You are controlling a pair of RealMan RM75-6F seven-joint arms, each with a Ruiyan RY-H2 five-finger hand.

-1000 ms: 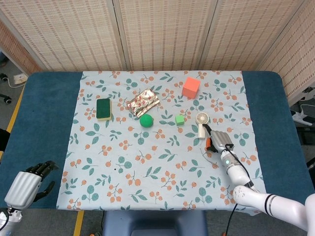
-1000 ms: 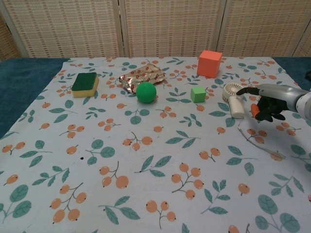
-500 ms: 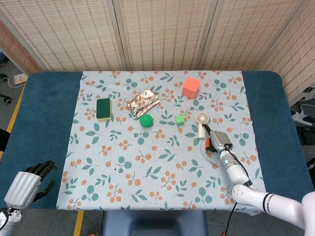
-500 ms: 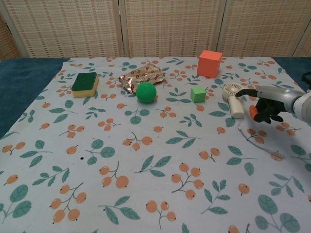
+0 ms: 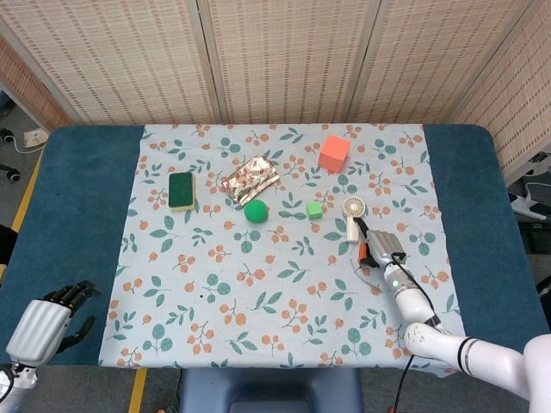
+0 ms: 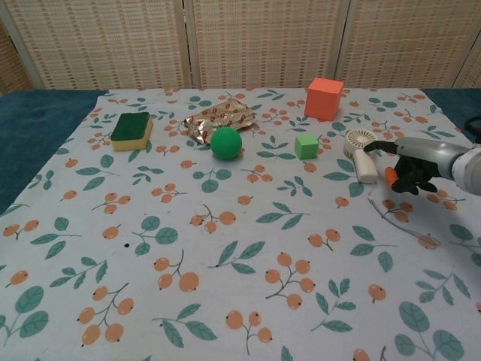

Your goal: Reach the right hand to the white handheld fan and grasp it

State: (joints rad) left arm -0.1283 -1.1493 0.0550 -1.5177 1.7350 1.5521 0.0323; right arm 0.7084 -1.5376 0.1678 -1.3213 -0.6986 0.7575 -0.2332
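The white handheld fan (image 5: 353, 218) is laid flat on the flowered cloth (image 5: 215, 284) of the worktop (image 5: 77, 215), between the small green cube (image 5: 314, 209) and the right robot hand (image 5: 379, 247). That robot hand is held just beside the fan's handle with its fingers (image 6: 409, 180) curled down, and nothing is held in it. The left robot hand (image 5: 47, 323) is seen off the worktop's near left corner, with fingers bent and nothing held.

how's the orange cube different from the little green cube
The orange cube is clearly larger than the green cube. The orange cube sits farther back on the cloth, the green cube nearer the white fan. Both are plain solid-coloured blocks resting untouched on the cloth.
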